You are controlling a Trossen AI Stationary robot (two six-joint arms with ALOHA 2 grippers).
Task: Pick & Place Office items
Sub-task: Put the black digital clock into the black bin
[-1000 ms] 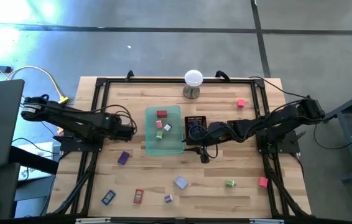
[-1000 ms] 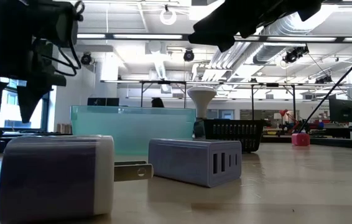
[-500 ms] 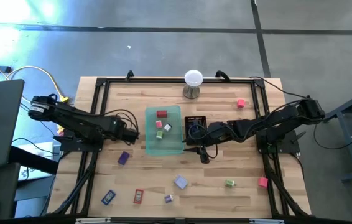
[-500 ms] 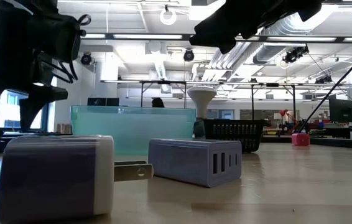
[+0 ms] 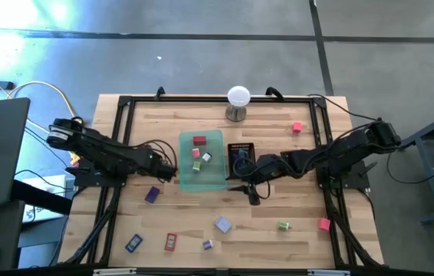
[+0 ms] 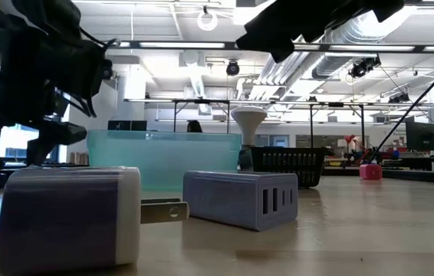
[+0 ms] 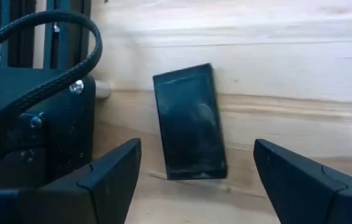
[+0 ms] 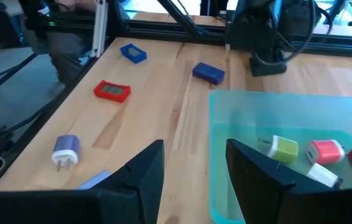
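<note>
My left gripper [image 5: 169,172] hangs open, pointing down, just left of the translucent green tray [image 5: 218,182]. In the left wrist view a dark flat block [image 7: 188,122] lies on the wood beyond my left gripper [image 7: 198,147], with one finger to either side and neither touching it. My right gripper [image 5: 252,191] hovers open and holding nothing, by the green tray's right near corner. A red block [image 5: 199,141] and pink, green and white bits lie in that tray. Other office items lie on the table: a purple block [image 5: 152,194], a blue one [image 5: 133,243], a red one [image 5: 170,241] and a lavender charger [image 5: 222,224].
A black mesh tray [image 5: 241,150] stands right of the green tray, and a white ball on a metal stand [image 5: 238,98] at the far edge. Pink bits [image 5: 297,127] [image 5: 323,224] and a green one [image 5: 283,225] lie on the right. A black frame [image 5: 117,138] rims the table.
My left gripper has come down, turning at the wrist as it went. Its fingers have stayed open.
</note>
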